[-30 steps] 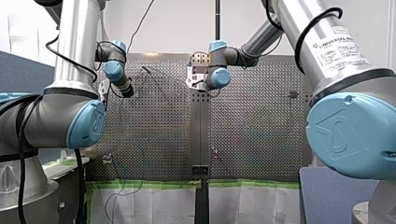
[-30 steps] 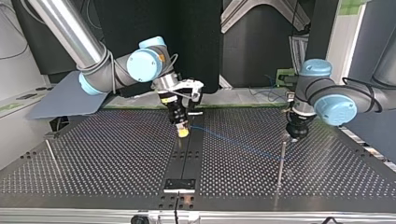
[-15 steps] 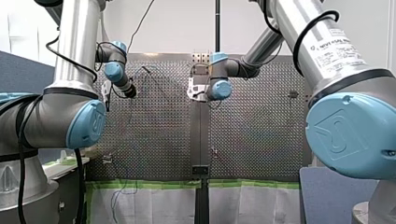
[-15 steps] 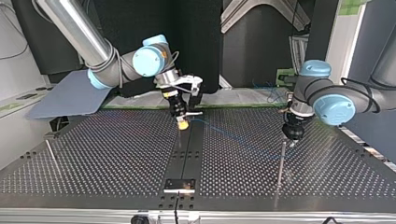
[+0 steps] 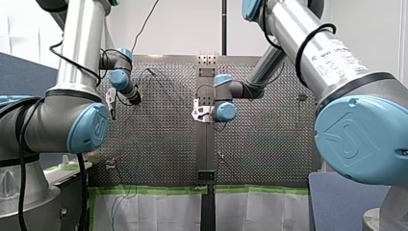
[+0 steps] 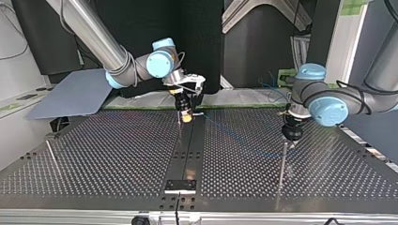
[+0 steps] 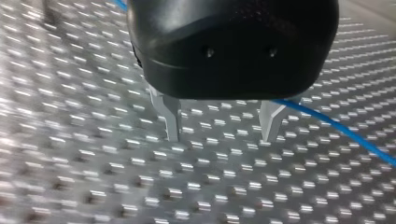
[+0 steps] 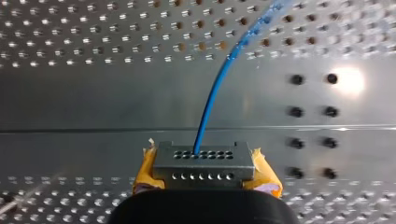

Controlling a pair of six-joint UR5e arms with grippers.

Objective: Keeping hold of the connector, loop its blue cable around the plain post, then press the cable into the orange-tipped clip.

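Passing behind left end effector point(image 7: 220, 138): cable point(image 7: 336, 125)

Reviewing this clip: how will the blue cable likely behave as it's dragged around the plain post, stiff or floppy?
Probably floppy: the blue cable leaves the connector in a soft curve. It looks thin, so likely light. It may slip past my left gripper, which stands open beside it.

perforated table point(image 6: 108, 154) | dark centre strip point(image 6: 190, 150) along it | green tape point(image 5: 149, 190) on edge | grey board point(image 6: 65, 96) beside
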